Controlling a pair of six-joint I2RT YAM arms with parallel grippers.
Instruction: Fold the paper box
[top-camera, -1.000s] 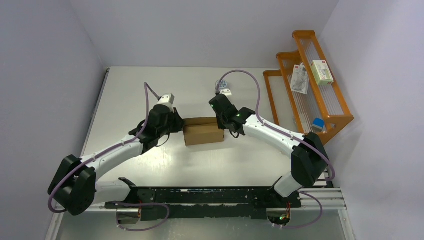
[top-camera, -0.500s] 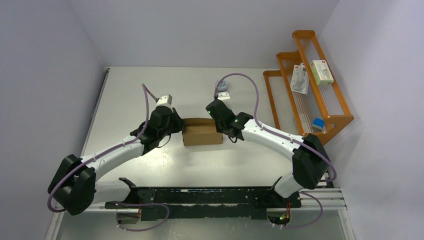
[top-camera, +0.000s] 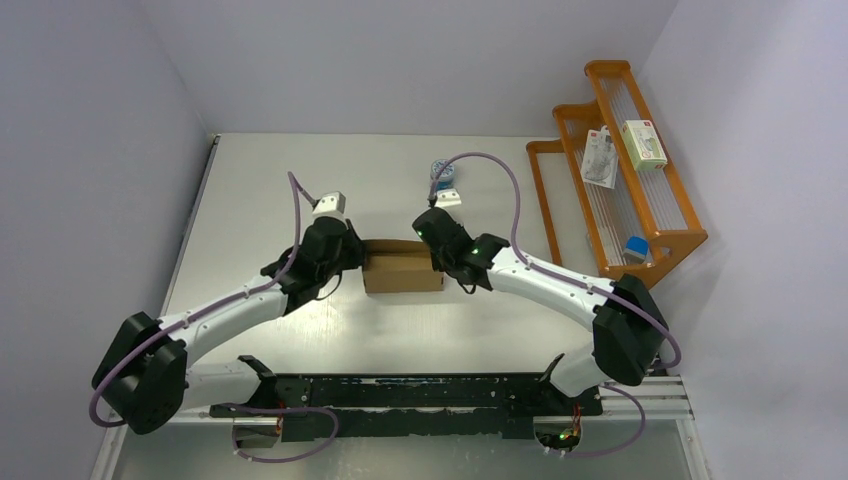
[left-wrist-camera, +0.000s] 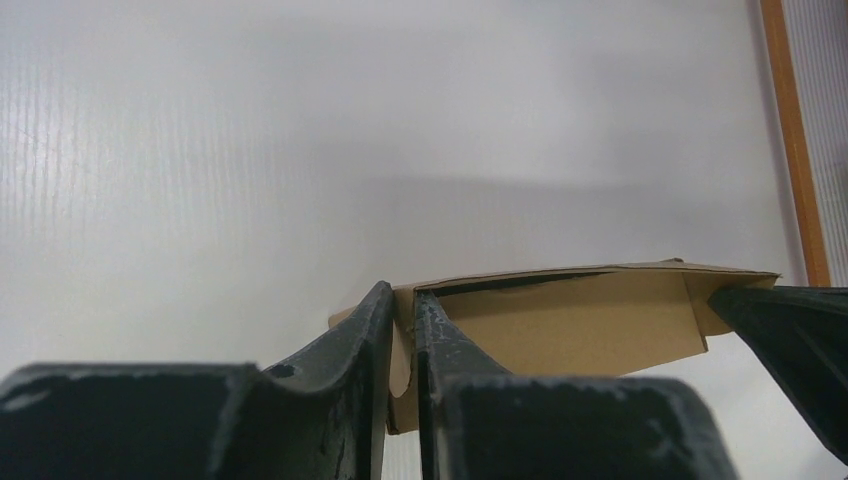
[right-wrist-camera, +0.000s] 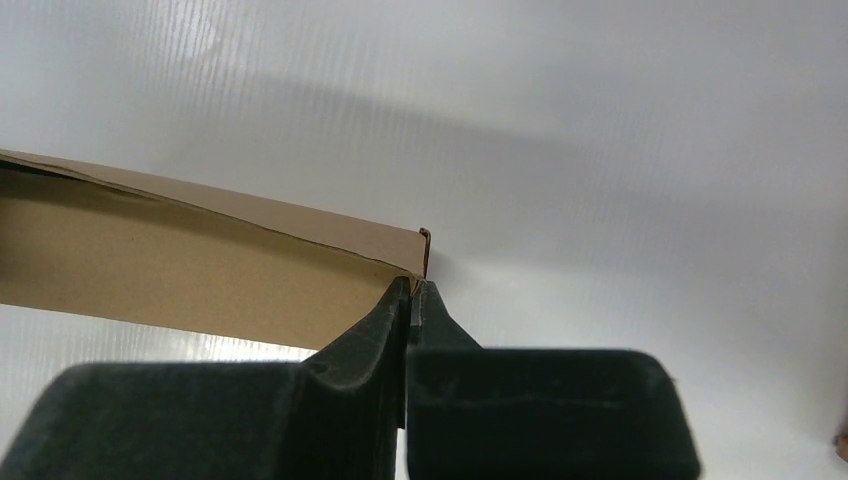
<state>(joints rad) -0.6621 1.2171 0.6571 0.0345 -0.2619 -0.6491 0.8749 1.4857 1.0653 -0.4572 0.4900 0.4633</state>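
Observation:
The paper box is a small oblong box of plain brown cardboard, held above the table between the two grippers. My left gripper is shut on the box's left end; in the left wrist view its jaws pinch a cardboard flap, and the box stretches to the right. My right gripper is shut on the box's right end; in the right wrist view its jaws pinch the corner of the box.
An orange wire rack stands at the right edge with white printed packages on it. A small blue-and-white round tin lies on the table behind the right arm. The black base rail runs along the near edge.
Both grippers and the box have shifted a little to the left and toward the near edge. Both grips stay the same.

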